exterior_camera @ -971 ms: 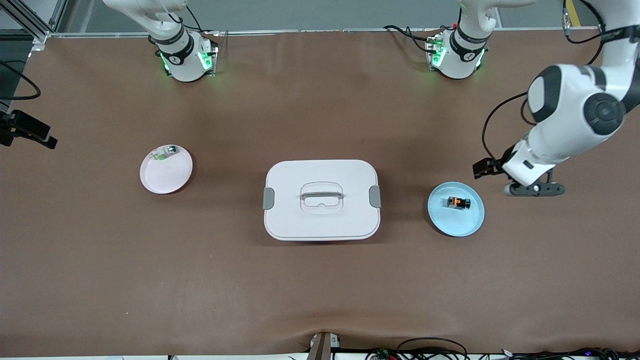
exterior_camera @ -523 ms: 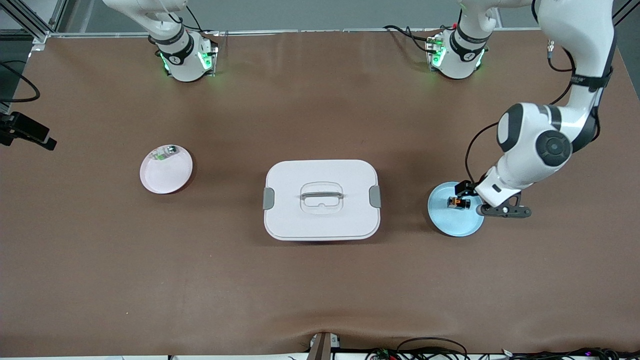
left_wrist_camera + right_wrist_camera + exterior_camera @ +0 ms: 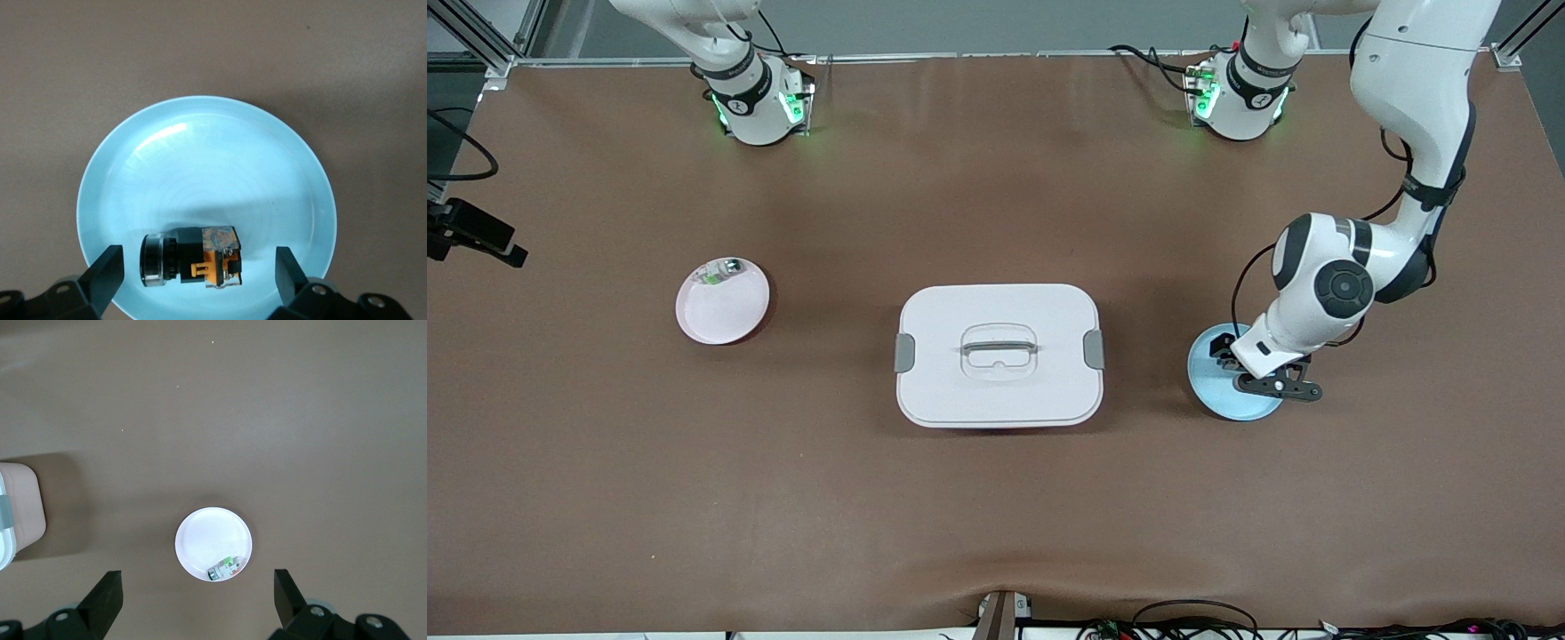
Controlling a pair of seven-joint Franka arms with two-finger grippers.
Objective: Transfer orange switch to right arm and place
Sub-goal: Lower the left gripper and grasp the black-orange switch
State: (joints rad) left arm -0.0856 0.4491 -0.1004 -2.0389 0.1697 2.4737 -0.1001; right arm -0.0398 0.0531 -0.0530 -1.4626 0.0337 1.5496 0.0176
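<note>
Orange switch [image 3: 192,261] lay on its side in the blue plate [image 3: 200,147], near the middle, at the left arm's end of the desk. In the left wrist view its long axis ran straight across the gap between the two fingers [image 3: 105,275]: silvery round cap toward one finger, orange-faced block toward the other. That's the relation that mattered. Closing as aligned would likely pinch it end to end along its length.

Left gripper [image 3: 197,279] hung directly over the plate, fingers spread wide, holding nothing, switch centred between them with clearance on both sides. No contact visible. In the front view the arm hid the switch, so height above it can't be judged there.

Right gripper [image 3: 197,597] was high above the pink plate [image 3: 213,543] at the right arm's end, fingers wide open and empty, waiting. The left arm was clearly the nearer one.

White lidded box [image 3: 999,354] sat between the two plates.
</note>
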